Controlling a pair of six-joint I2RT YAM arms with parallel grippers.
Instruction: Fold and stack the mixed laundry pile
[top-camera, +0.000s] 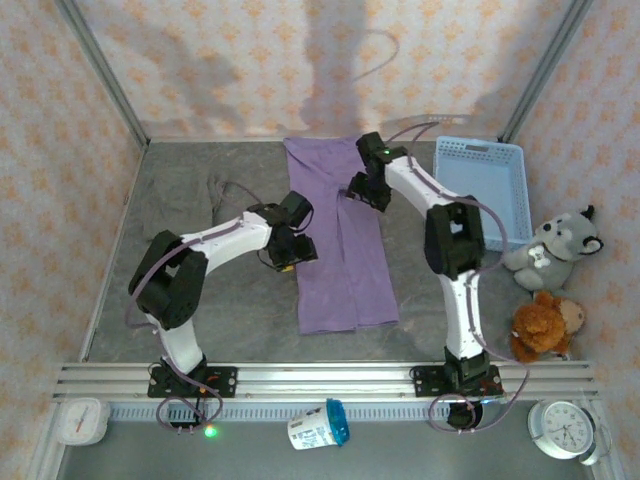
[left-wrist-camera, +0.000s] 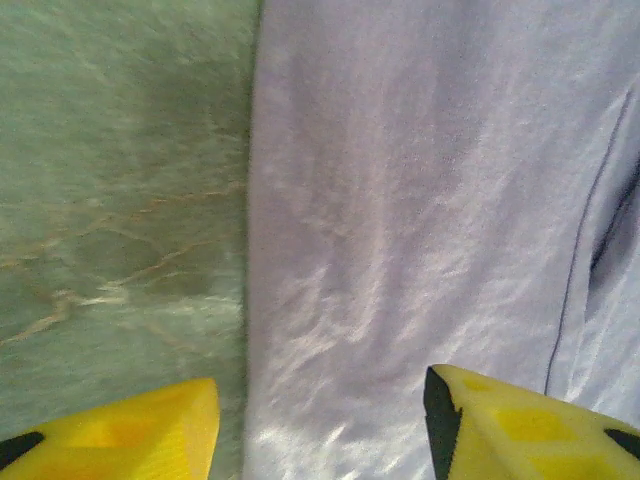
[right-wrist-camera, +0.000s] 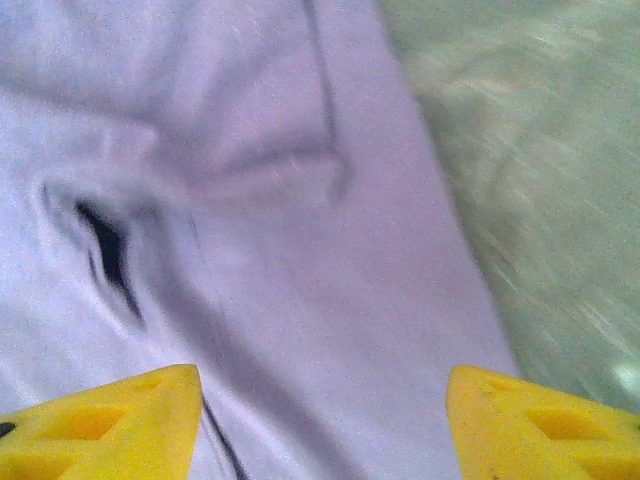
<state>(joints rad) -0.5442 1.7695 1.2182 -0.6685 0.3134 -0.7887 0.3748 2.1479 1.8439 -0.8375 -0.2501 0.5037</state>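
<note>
Plainly, the lavender trousers lie flat as a long strip down the middle of the table (top-camera: 250, 310), running from the back wall toward the arms. The left gripper (left-wrist-camera: 320, 435) hangs over the trousers' left edge, its jaws apart with nothing between them; one yellow finger (left-wrist-camera: 130, 430) is above bare table, the other above purple cloth. The right gripper (right-wrist-camera: 320, 430) is over the trousers' farther half near their right edge, jaws likewise apart and empty above creased cloth. The olive-grey garment (top-camera: 180, 200) lies wrinkled at the back left, well apart from both.
</note>
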